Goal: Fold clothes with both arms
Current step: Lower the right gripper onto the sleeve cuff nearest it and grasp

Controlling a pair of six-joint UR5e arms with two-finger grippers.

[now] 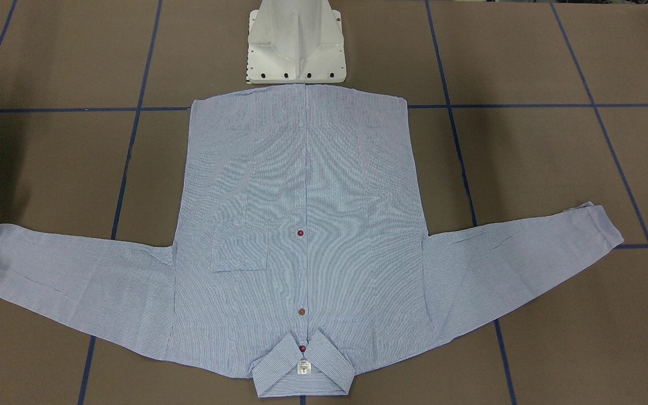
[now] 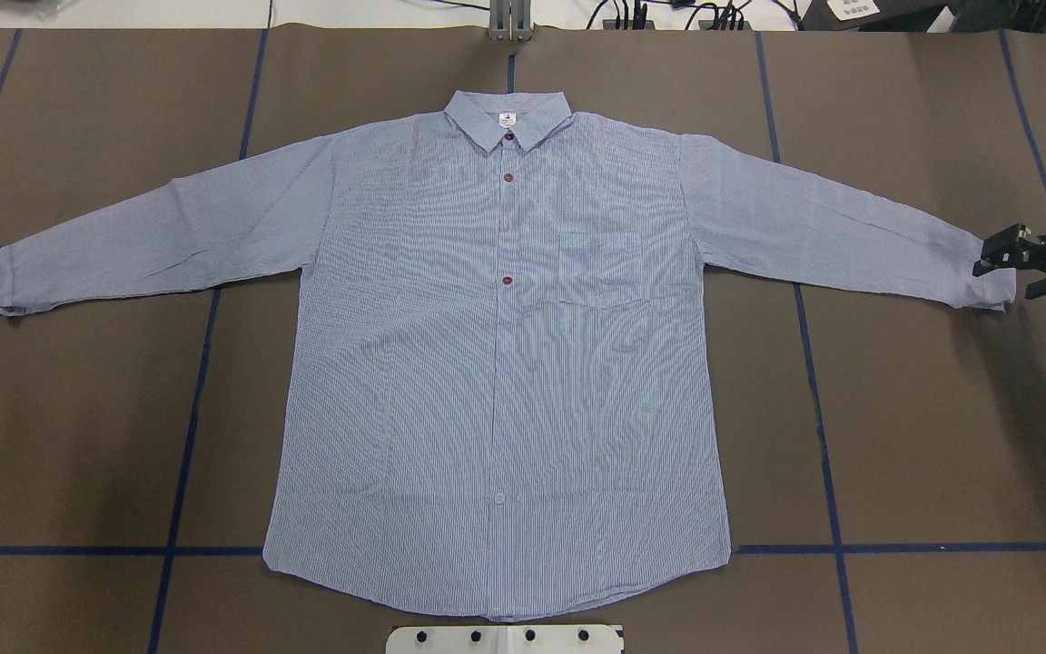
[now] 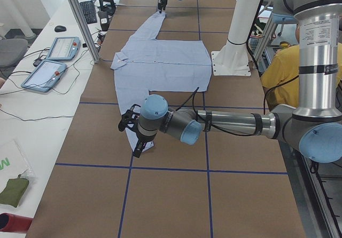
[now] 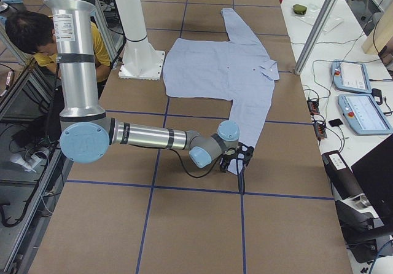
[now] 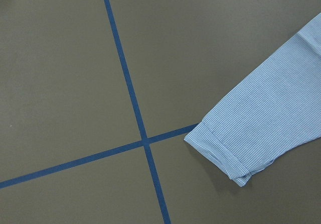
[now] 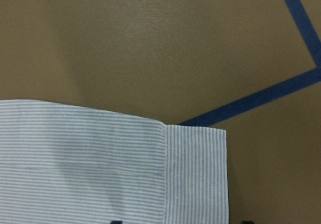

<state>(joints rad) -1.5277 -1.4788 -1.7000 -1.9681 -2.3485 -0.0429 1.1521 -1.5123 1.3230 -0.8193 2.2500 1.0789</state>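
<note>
Since the shirt (image 2: 496,363) lay flat on the table (image 2: 941,436), front up and sleeves spread, folding hadn't begun; step in hand looked like sleeve pickup. My right claw (image 2: 1002,271) sat spread wide at the right cuff (image 6: 195,179), nothing pinched. My left claw (image 3: 134,137) hung by the left cuff (image 5: 220,151); couldn't tell if spread or clenched. Next, I reckoned: pinch both cuffs, swing sleeves inward.
</note>
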